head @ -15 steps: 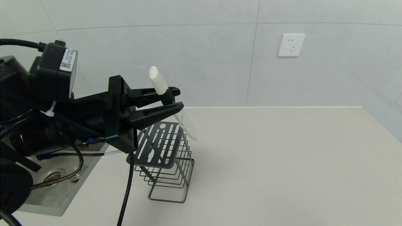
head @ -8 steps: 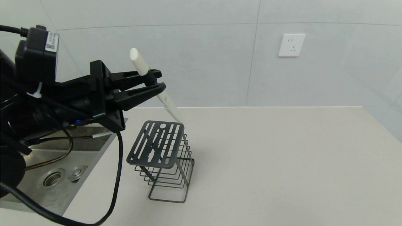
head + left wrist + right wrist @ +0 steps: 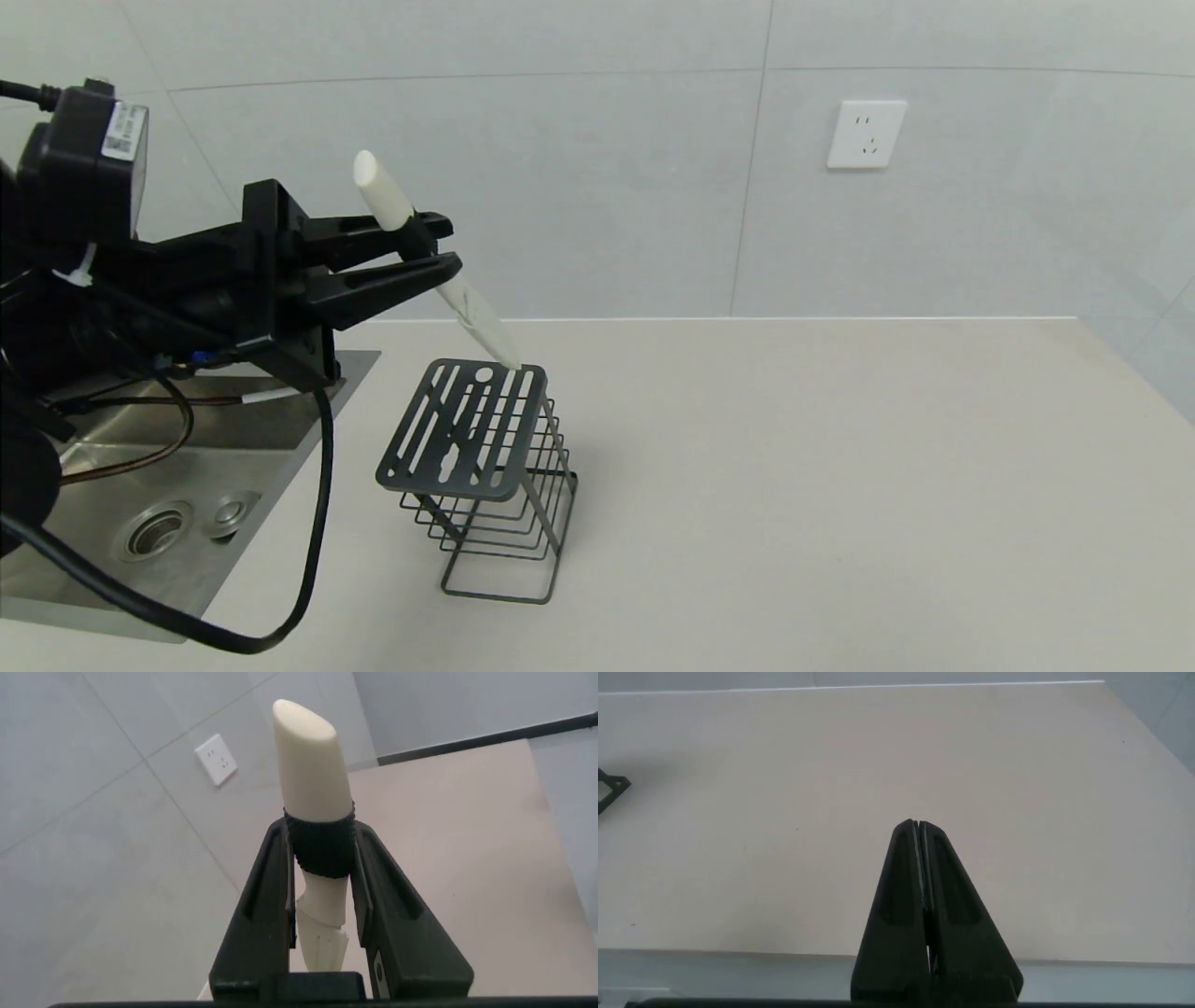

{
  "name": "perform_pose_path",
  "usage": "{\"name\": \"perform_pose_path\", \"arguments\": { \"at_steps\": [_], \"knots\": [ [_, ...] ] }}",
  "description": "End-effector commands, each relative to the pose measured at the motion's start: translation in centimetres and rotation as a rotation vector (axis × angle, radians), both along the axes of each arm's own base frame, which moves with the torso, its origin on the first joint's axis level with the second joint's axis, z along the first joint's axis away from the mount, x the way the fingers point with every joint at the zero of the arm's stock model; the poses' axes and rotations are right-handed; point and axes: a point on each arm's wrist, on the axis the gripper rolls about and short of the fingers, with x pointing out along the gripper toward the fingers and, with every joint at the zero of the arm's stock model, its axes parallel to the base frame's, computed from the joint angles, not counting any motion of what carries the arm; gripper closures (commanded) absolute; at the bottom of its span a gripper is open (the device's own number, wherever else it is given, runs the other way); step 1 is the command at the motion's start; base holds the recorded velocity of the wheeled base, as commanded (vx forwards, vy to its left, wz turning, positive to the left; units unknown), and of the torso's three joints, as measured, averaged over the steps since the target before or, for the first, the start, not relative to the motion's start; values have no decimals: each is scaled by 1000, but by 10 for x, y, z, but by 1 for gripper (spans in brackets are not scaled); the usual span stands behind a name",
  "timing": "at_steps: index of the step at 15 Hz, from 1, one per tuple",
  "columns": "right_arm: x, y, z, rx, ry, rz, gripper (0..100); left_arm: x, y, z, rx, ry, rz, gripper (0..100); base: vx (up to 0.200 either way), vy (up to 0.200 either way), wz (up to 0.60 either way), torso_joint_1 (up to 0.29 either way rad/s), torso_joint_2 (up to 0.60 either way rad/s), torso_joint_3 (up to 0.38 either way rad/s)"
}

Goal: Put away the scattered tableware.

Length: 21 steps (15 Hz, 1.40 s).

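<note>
The left gripper [image 3: 446, 245] sits nearest, at the left of the head view; its two black fingers are clamped on the knife [image 3: 478, 319], on the dark collar where the white handle meets the pale blade. The knife hangs tilted, with the handle end towards the upper left and the tip down to the right, at the far edge of the rack's slotted top; whether the tip touches the metal I cannot tell. It looks light and stiff; the blade may be brittle and the handle smooth, so the collar seems the sound place to hold, and any twist against a slot edge should be avoided. A loose black cable [image 3: 322, 485] droops from the arm in the lower left, just beside the rack [image 3: 464, 429], and could catch on the wire frame. The sink [image 3: 168, 467] lies at the lower left edge, let into the counter [image 3: 840, 467]. The rack stands left of centre; its narrow slots are the real obstacle, since the tilted blade has to line up with one. In its own wrist view the right gripper [image 3: 918, 835] hangs over bare counter, fingers pressed together on nothing. Farthest off, a wall socket [image 3: 866, 133] sits at the upper right.
</note>
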Motion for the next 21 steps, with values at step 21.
{"name": "perform_pose_path", "arguments": {
  "at_steps": [21],
  "knots": [
    [0, 0, 0, -2, 2, 0, 100, 0, -1, -24, 15, 91, -2, 100, 0, 0, 0, 0, 0, 0]
  ]
}}
